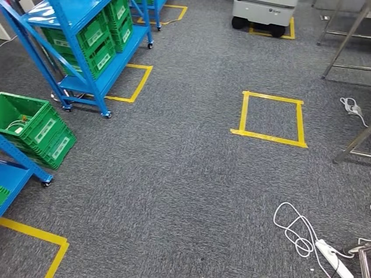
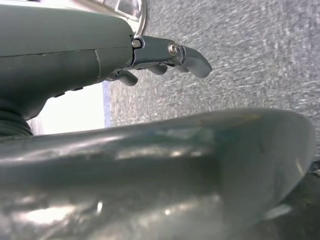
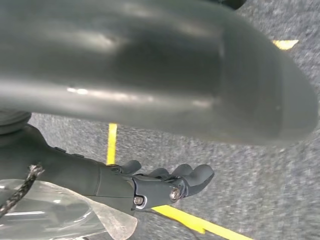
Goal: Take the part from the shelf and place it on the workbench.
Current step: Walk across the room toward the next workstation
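Note:
A blue wheeled shelf [image 1: 87, 55] stands at the far left, loaded with green bins [image 1: 98, 46]. Between it and a nearer blue shelf [image 1: 17, 168] at the left edge stands an open green bin [image 1: 37, 127] holding small white and orange items that I cannot identify. In the left wrist view my left hand [image 2: 124, 150] hangs over the grey carpet, fingers [image 2: 170, 52] stretched out and holding nothing. My right hand [image 3: 113, 95] hangs the same way with its fingers [image 3: 173, 182] extended and empty, above yellow tape.
A yellow tape square [image 1: 271, 119] marks the carpet ahead to the right. Metal table legs [image 1: 345, 40] stand at the right edge. A white power strip with coiled cable [image 1: 306, 237] lies near my right side. A white wheeled machine [image 1: 262, 14] sits at the back.

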Controlling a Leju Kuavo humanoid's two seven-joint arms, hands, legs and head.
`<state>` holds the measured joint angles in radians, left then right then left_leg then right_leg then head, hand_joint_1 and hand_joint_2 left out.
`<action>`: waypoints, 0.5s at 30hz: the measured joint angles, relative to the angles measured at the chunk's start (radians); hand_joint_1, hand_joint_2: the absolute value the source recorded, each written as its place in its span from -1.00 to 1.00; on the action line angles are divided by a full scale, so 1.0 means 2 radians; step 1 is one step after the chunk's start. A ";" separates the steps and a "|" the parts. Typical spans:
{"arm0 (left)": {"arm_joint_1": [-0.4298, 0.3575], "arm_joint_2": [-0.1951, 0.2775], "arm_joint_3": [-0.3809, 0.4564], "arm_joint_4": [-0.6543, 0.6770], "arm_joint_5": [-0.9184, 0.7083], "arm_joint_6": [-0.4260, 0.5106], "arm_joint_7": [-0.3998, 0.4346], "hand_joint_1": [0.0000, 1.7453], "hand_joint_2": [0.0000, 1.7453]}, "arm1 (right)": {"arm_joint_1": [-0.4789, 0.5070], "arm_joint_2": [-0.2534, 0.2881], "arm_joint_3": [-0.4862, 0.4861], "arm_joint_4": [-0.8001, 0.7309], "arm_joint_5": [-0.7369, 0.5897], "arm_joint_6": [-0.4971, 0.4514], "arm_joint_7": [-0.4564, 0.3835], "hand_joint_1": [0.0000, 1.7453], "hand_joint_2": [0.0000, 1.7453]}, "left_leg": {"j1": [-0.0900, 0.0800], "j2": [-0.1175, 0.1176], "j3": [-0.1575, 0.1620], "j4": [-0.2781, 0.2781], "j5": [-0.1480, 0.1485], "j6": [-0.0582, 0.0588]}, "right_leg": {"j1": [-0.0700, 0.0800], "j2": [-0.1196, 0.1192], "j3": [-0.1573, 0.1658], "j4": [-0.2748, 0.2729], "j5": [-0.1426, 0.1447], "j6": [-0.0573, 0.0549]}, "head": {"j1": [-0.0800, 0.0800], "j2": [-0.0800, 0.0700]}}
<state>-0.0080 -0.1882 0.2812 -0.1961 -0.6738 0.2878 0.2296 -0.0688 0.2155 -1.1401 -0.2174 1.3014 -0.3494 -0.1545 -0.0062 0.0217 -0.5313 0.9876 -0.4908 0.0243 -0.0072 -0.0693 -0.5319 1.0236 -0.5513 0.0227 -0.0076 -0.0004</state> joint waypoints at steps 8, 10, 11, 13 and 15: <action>-0.001 -0.002 0.000 0.000 0.000 0.001 0.000 -1.00 -1.00 | 0.003 0.000 0.000 0.000 0.000 0.000 0.002 -1.00 -1.00 | 0.001 -0.041 0.002 0.001 0.002 0.003 | -0.005 0.048 -0.038 0.057 0.004 0.005 | 0.004 0.000; -0.003 -0.002 0.000 0.000 0.000 0.002 0.000 -1.00 -1.00 | 0.003 0.000 0.000 0.000 0.000 0.001 0.002 -1.00 -1.00 | 0.001 -0.052 -0.002 0.006 -0.001 -0.003 | -0.009 0.072 -0.014 0.006 0.021 0.004 | 0.004 0.000; -0.003 -0.002 0.000 0.000 0.000 0.002 0.000 -1.00 -1.00 | 0.003 -0.001 0.000 0.000 0.000 0.001 0.002 -1.00 -1.00 | 0.001 -0.057 -0.005 0.008 -0.001 -0.005 | -0.010 0.079 -0.009 -0.004 0.021 0.003 | 0.004 0.000; -0.003 -0.002 0.000 0.000 0.000 0.004 0.000 -1.00 -1.00 | 0.003 -0.001 0.000 0.000 0.000 0.002 0.002 -1.00 -1.00 | 0.003 -0.065 -0.010 0.010 0.000 -0.011 | -0.009 0.072 -0.007 -0.005 0.020 -0.002 | 0.004 0.000; -0.002 -0.002 0.000 0.000 0.000 0.005 0.000 -1.00 -1.00 | 0.003 -0.001 0.000 0.000 0.000 0.003 0.002 -1.00 -1.00 | 0.003 -0.052 -0.016 0.023 -0.009 -0.016 | -0.008 0.059 -0.006 -0.007 0.021 -0.008 | 0.002 0.000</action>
<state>-0.0122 -0.1924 0.2818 -0.1961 -0.6732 0.2979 0.2292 -0.0625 0.2140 -1.1406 -0.2174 1.3024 -0.3425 -0.1497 -0.0006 -0.0818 -0.5630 1.0327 -0.5089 -0.0073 -0.0239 0.0494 -0.5435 1.0098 -0.5096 0.0067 -0.0039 -0.0004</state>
